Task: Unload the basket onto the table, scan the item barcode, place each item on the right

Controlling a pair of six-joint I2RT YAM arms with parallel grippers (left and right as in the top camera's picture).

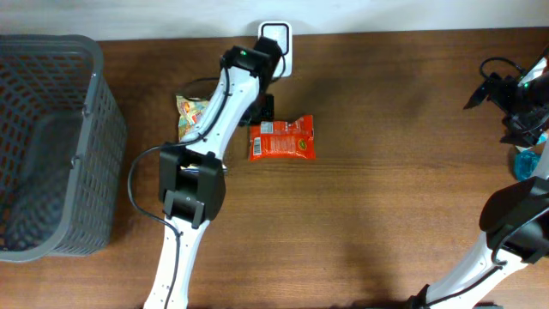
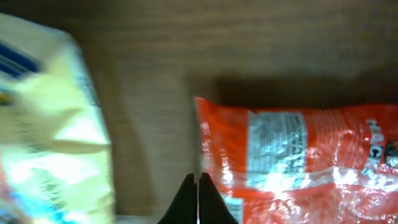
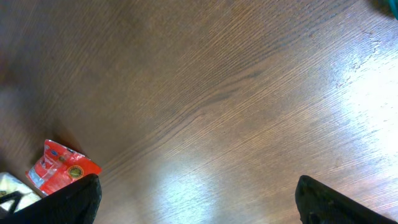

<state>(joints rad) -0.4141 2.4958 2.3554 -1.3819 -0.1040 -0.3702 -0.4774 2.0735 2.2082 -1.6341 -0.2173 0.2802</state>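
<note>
White left arm [image 1: 225, 99] beside red packet [image 1: 283, 139]

Mock shop checkout, grey basket [image 1: 105, 129], snack pack [image 1: 283, 139]

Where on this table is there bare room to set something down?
Bare wood spans from the red packet right to the right arm, and along the front edge. Crowded: between the grey basket and packet, with left arm and yellow bag.

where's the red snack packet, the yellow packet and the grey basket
red snack packet [image 1: 282, 138], overhead view, middle of the wrapper
yellow packet [image 1: 189, 112], overhead view, part beside the arm
grey basket [image 1: 111, 146], overhead view, wall facing the packets
</note>
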